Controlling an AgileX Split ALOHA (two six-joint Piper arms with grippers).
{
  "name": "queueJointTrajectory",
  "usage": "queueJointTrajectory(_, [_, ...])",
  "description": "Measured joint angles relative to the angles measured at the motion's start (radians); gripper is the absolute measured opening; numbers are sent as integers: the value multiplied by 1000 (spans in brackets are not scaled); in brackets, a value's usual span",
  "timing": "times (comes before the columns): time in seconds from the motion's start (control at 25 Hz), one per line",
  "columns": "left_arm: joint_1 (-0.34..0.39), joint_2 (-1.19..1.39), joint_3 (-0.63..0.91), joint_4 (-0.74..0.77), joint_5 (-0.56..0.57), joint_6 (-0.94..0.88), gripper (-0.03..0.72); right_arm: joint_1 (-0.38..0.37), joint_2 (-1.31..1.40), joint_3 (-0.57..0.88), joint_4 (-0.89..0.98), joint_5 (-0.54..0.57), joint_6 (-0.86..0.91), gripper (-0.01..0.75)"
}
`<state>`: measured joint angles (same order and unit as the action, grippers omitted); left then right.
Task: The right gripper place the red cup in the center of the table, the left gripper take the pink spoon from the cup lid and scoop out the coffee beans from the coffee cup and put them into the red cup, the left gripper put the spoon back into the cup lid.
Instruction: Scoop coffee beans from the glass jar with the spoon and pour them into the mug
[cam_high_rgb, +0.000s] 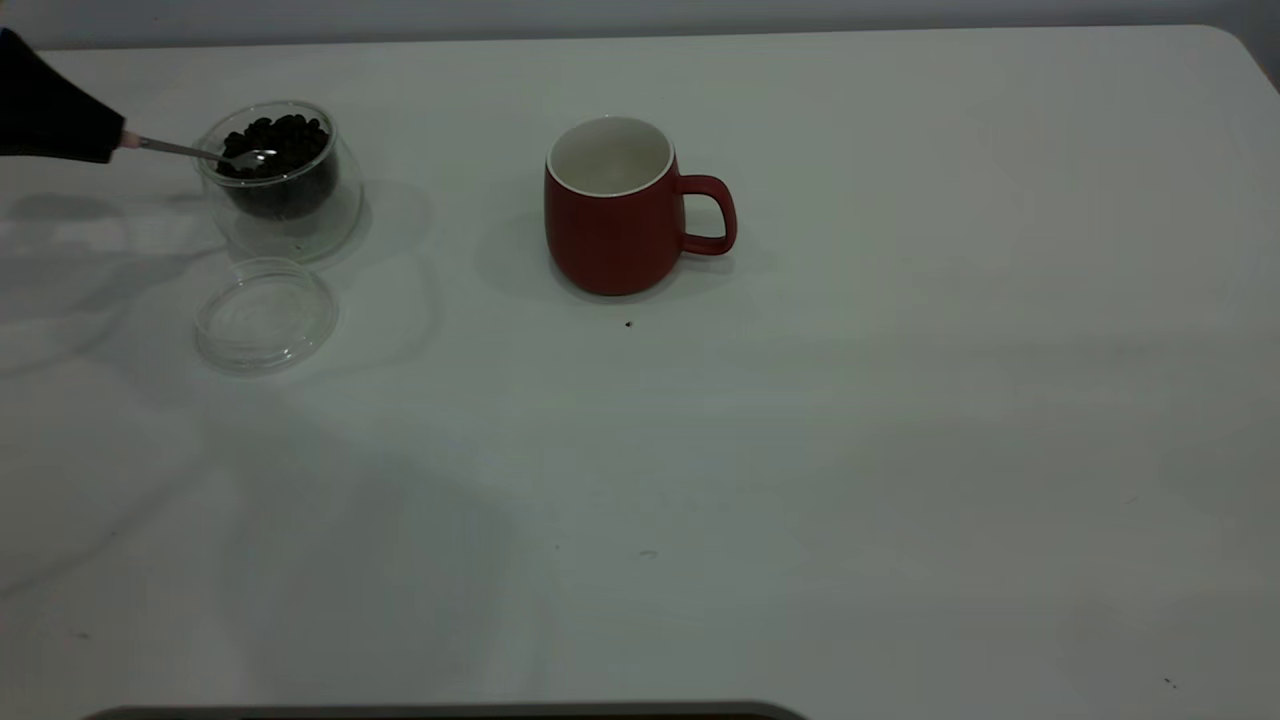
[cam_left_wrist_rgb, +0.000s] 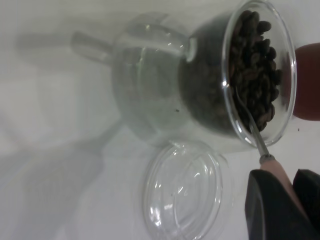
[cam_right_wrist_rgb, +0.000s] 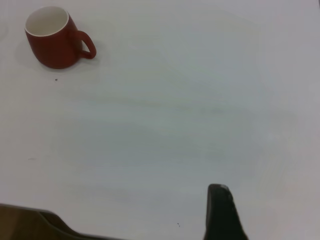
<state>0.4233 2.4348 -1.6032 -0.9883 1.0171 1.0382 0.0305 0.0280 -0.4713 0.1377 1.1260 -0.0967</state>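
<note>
At the far left edge of the wide white table (cam_high_rgb: 900, 400), the black pointed left gripper (cam_high_rgb: 105, 140) is clamped on the pale pink handle of the small metal spoon (cam_high_rgb: 190, 152). Its shiny bowl rests on the dark coffee beans (cam_high_rgb: 280, 140) inside the clear glass coffee cup (cam_high_rgb: 285, 215). Just beside this cup lies the round clear cup lid (cam_high_rgb: 265, 315). Near the table centre stands the dark red ceramic cup (cam_high_rgb: 610, 225), upright. Of the right gripper only 1 finger (cam_right_wrist_rgb: 222, 212) shows, well apart from the cup, but the gripper is mostly open.

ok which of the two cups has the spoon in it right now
The glass cup, the small clear one holding coffee beans. The left hand holds the spoon with its bowl on the beans. The red cup stands apart, its inside showing only white.
</note>
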Motion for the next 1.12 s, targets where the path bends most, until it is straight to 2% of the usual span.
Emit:
queueJointTrajectory(0.2, [41, 0, 0, -19, 29, -4, 111, 0, 0, 0, 0, 0, 0, 506])
queueJointTrajectory(0.76, [43, 70, -3, -134, 70, 23, 111, 0, 0, 0, 0, 0, 0, 506])
queueJointTrajectory(1.12, [43, 70, -6, -143, 102, 26, 111, 0, 0, 0, 0, 0, 0, 501])
